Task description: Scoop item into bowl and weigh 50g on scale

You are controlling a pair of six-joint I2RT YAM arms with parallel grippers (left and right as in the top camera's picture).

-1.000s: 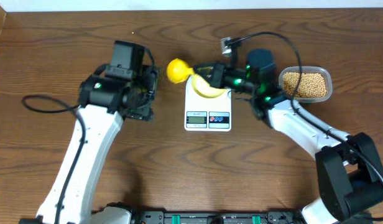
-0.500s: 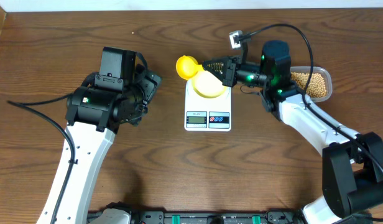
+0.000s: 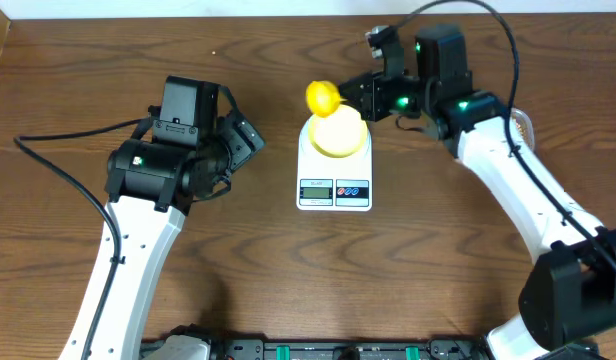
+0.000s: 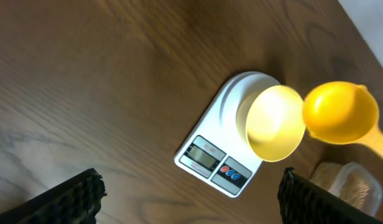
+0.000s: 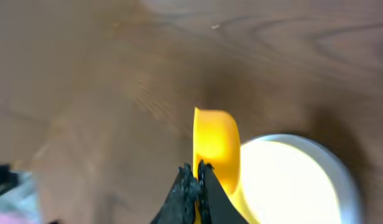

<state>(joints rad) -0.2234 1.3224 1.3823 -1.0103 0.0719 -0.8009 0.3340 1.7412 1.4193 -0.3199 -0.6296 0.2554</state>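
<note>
Overhead view: right fingers (image 5: 191, 193) are gripping the yellow scoop (image 3: 322, 97), cup hovering at eleven o'clock of the bowl (image 3: 338, 136) sitting on the scale (image 3: 318, 203); left fingers (image 4: 70, 199) are standing open.

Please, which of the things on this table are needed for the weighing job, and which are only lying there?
Needed for the job:
- scale
- pale yellow bowl on its platform
- yellow scoop, gripped by the right end effector
- beans in the clear tub

Only lying there:
- nothing
</note>
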